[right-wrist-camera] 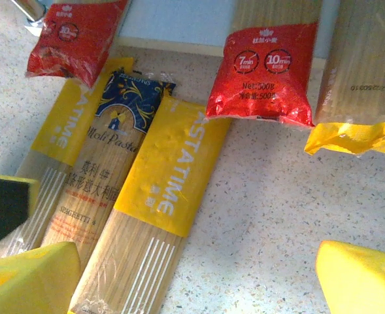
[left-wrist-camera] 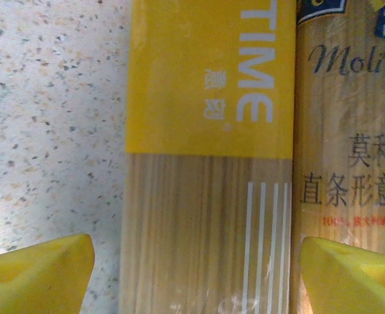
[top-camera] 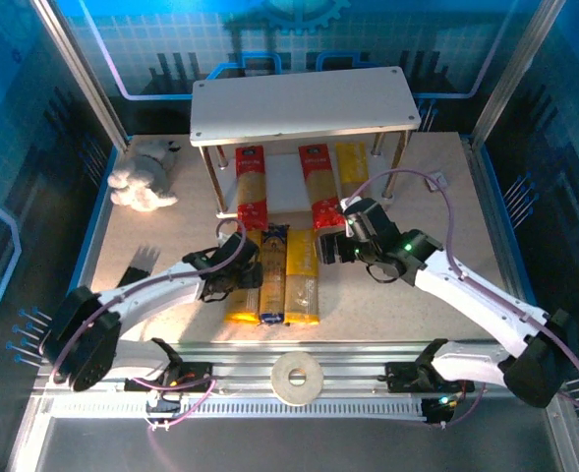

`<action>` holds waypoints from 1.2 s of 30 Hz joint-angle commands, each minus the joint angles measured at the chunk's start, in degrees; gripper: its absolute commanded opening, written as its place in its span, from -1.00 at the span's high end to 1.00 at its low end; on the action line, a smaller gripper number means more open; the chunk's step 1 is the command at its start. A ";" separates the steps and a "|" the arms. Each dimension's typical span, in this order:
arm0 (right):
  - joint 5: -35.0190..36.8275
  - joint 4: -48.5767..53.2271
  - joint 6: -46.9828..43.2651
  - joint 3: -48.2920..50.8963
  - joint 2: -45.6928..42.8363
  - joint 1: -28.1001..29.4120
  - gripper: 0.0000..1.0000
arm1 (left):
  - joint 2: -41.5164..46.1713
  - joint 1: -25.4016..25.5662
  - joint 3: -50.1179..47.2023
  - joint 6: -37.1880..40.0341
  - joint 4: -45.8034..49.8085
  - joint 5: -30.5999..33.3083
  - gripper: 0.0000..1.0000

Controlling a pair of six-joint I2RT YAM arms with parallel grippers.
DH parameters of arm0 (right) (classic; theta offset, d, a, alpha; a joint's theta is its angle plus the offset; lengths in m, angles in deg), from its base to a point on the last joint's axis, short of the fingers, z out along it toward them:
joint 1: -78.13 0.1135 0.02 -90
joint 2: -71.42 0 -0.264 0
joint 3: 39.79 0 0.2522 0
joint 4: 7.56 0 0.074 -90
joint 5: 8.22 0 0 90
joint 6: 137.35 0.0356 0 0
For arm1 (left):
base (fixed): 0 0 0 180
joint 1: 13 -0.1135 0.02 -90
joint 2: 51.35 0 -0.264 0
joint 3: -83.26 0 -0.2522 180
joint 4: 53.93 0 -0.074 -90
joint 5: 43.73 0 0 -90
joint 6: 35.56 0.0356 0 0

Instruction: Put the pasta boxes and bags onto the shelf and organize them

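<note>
The shelf (top-camera: 299, 103) stands at the back centre. On its lower board (top-camera: 284, 187) lie two red packs (top-camera: 252, 187) (top-camera: 320, 187) and a yellow one (top-camera: 351, 162). Three packs lie side by side on the table: a yellow one (top-camera: 242, 290), one with dark blue ends (top-camera: 274, 275) and another yellow one (top-camera: 302, 280). My left gripper (top-camera: 232, 270) (left-wrist-camera: 195, 281) is open, its fingertips straddling the left yellow pack (left-wrist-camera: 208, 163). My right gripper (top-camera: 333, 246) (right-wrist-camera: 192, 281) hangs open above the table, over the edge of the right yellow pack (right-wrist-camera: 159, 190).
A grey plush toy (top-camera: 144, 179) lies at the back left. A black comb-like piece (top-camera: 142, 261) sits left of the packs. A flat beige ring (top-camera: 298, 379) rests on the rail between the arm bases. Blue enclosure walls surround the table.
</note>
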 commanded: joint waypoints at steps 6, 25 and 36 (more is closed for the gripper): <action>0.28 0.52 -0.50 2.89 -2.95 -1.60 -0.88 | -7.68 -1.69 -0.59 -1.75 -5.98 -1.43 -0.75; -2.21 -0.65 -0.67 4.82 -3.64 -4.74 -0.89 | -12.54 -6.72 -3.54 0.08 -8.39 -9.66 0.12; -1.94 -0.81 -0.51 5.26 -4.88 -4.87 -0.89 | -1.86 -3.22 -3.20 2.33 4.50 -17.71 0.65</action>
